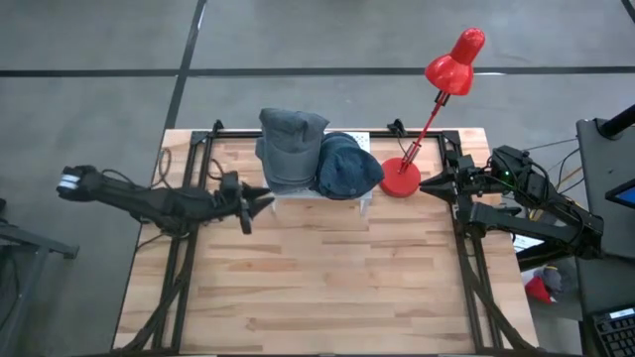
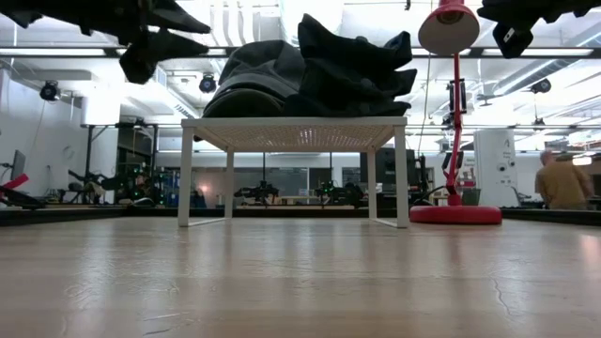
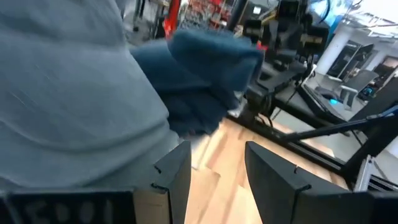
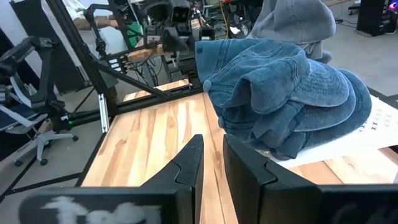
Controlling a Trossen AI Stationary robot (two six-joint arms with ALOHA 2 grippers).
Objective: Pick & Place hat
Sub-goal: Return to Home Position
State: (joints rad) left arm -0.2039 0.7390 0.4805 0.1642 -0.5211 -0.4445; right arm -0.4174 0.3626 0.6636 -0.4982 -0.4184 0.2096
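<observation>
On the white shelf (image 2: 296, 122) at the table's far middle, the gray caps (image 1: 293, 149) sit stacked, with the blue caps (image 1: 349, 167) piled touching them on the right. My left gripper (image 1: 263, 198) hovers just beside the gray stack's left front edge, fingers partly open, nothing held. It's the nearer arm, so I judge its way home runs straight back leftward, away from the caps. My right gripper (image 1: 427, 184) waits by the red lamp (image 1: 402, 180), fingers narrowly parted, empty.
</observation>
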